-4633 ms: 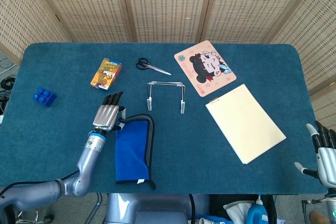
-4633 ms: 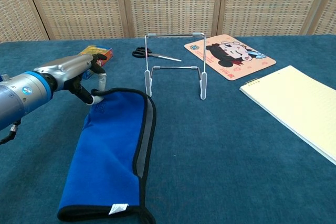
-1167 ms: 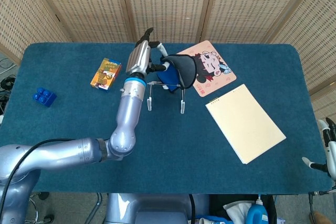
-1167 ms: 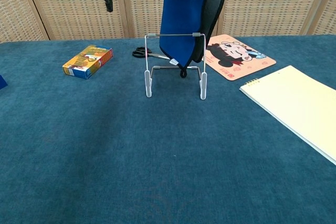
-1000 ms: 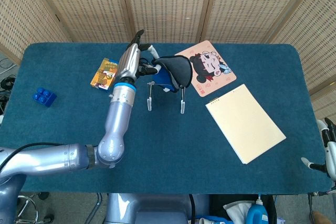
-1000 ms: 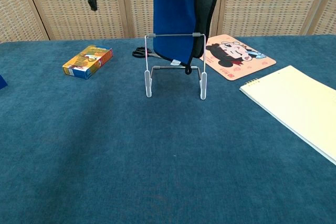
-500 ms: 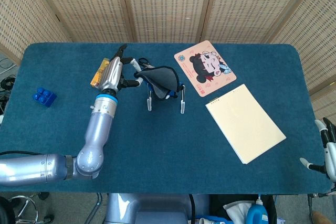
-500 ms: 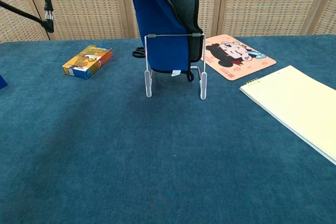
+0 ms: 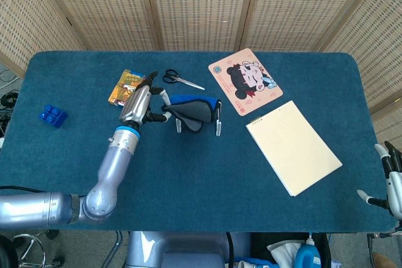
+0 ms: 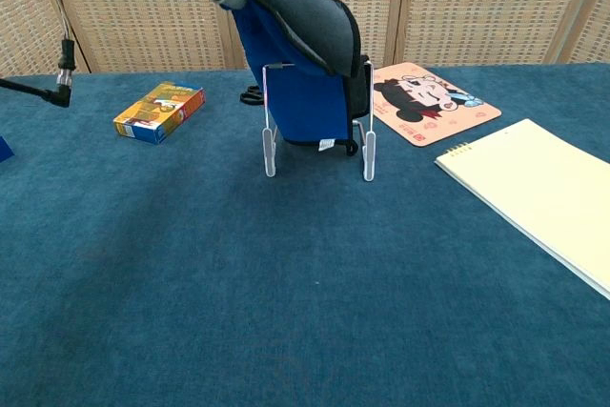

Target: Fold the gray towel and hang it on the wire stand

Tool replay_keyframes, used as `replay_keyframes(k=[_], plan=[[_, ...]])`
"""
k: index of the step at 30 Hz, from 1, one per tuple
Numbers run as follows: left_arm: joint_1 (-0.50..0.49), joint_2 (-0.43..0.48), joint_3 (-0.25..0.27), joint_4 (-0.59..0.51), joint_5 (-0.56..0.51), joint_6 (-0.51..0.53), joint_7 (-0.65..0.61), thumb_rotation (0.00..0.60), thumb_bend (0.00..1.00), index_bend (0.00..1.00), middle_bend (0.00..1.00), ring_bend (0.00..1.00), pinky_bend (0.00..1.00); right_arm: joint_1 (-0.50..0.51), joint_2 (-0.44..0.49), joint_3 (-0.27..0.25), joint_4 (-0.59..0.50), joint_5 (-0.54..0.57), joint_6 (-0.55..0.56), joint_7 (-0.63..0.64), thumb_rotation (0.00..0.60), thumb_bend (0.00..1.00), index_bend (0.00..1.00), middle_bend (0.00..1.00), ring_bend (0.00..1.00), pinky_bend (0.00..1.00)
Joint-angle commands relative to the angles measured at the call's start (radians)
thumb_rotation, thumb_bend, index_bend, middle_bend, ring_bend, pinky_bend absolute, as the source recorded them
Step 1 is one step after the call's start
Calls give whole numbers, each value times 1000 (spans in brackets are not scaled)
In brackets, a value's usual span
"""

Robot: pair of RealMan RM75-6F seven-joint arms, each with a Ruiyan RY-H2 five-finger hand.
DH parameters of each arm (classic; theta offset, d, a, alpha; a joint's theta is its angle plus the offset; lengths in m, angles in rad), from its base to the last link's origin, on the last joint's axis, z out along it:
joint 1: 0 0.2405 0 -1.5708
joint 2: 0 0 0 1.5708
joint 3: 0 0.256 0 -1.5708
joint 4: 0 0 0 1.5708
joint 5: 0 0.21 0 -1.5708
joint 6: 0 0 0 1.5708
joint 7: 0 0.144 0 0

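Left hand (image 9: pixel 139 106) pinching one end of gray towel (image 10: pixel 305 30) (blue inside), lifted so the fold drapes over top bar of wire stand (image 10: pixel 368 154). Far half hanging behind the bar. Right hand (image 9: pixel 391 183) idle at table edge, fingers apart, holding nothing.

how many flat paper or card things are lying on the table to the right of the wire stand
2. The cartoon mat lies behind and right of the wire stand; the yellow notepad lies nearer the front right edge. None seems hidden.
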State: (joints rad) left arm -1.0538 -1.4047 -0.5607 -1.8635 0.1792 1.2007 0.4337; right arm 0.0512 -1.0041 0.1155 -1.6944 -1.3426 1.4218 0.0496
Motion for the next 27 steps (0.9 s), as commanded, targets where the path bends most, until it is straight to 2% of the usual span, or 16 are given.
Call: replay_keyframes(k=[1, 2, 3, 6, 7, 8, 12, 19, 27], plan=[[-12, -26, 52, 10, 11, 11, 39, 600, 471, 926, 0, 0, 0, -1, 1, -1, 0, -1, 1, 1, 600, 0, 2, 0, 0, 0], [-14, -28, 58, 12, 9, 9, 45, 600, 466, 891, 0, 0, 0, -1, 1, -1, 0, -2, 2, 1, 600, 0, 2, 0, 0, 0], [-18, -28, 72, 12, 0, 0, 61, 600, 442, 772, 0, 0, 0, -1, 1, -1, -1, -4, 3, 2, 600, 0, 2, 0, 0, 0], [-23, -28, 91, 19, 10, -19, 78, 600, 337, 161, 0, 0, 0, -2, 2, -2, -2, -4, 3, 2, 600, 0, 2, 0, 0, 0], [-20, -33, 97, 29, 41, -24, 68, 600, 303, 31, 0, 0, 0, -2, 2, -2, -2, -4, 4, 3, 600, 0, 2, 0, 0, 0], [-14, -38, 98, 32, 70, -27, 49, 600, 281, 1, 0, 0, 0, -2, 3, -2, -3, -5, 4, 3, 600, 0, 2, 0, 0, 0], [11, -25, 112, 25, 146, -43, 12, 600, 221, 0, 0, 0, 0, -2, 3, -2, -4, -2, 2, 2, 600, 0, 2, 0, 0, 0], [35, 19, 124, 0, 165, -60, 0, 600, 188, 0, 0, 0, 0, -2, 3, -4, -7, -9, 5, -1, 600, 0, 2, 0, 0, 0], [136, 103, 148, -53, 301, -62, -109, 600, 179, 0, 0, 0, 0, -6, 5, -9, -15, -22, 15, -4, 600, 0, 2, 0, 0, 0]])
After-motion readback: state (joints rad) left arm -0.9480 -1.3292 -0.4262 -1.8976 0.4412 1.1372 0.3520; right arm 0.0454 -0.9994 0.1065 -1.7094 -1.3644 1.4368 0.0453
